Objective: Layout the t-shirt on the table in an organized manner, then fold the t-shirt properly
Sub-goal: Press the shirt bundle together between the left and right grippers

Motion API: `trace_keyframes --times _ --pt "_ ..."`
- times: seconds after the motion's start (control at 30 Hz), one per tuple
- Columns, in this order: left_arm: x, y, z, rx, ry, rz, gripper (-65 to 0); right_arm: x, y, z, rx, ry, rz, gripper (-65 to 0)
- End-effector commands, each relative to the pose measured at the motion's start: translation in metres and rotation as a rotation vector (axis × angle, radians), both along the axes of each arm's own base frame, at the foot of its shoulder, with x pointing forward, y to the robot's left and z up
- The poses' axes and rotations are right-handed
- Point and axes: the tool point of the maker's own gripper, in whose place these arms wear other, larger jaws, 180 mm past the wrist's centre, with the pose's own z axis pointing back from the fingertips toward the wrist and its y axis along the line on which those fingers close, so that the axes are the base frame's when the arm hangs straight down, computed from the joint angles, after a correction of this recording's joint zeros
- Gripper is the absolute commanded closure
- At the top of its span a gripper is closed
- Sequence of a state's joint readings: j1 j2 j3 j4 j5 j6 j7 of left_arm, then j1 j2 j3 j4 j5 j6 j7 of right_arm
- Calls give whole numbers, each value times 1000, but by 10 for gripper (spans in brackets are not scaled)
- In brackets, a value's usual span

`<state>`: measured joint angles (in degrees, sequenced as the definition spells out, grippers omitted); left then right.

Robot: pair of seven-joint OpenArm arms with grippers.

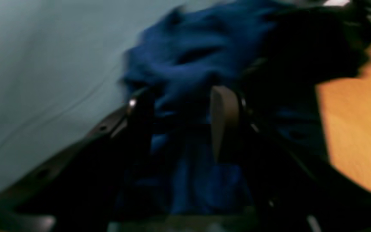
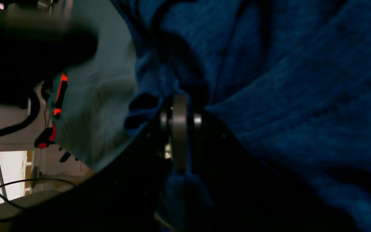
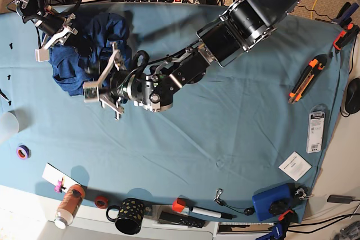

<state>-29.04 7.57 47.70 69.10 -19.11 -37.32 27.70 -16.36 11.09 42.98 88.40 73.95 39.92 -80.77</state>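
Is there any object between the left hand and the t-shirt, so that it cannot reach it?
No, nothing visible blocks it. The left hand is open, right at the edge of the crumpled t-shirt, with blue fabric showing between its fingers in the wrist view. The right hand is shut on the same shirt.

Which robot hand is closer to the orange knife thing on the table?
The left gripper. It hangs over the t-shirt's edge; the right gripper is farther off, at the far corner from the orange utility knife.
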Motion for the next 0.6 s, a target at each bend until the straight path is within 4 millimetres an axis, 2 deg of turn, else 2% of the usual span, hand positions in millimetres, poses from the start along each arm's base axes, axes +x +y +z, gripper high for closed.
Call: trace_keyframes --times 0.0,0.13,0.23,0.57 --pt "1 -14 30 -86 -23 -20 -264 7 -4 12 -3 -45 -5 -18" --pt "-4 -15 37 -118 -40 -64 -264 7 -4 12 -3 -45 -5 -18" --pt "1 -15 37 -116 -90 -63 -264 7 -4 12 -3 -45 -5 -18" --pt "11 -11 14 -90 -93 -41 -264 7 -4 12 -3 -48 -5 -18"
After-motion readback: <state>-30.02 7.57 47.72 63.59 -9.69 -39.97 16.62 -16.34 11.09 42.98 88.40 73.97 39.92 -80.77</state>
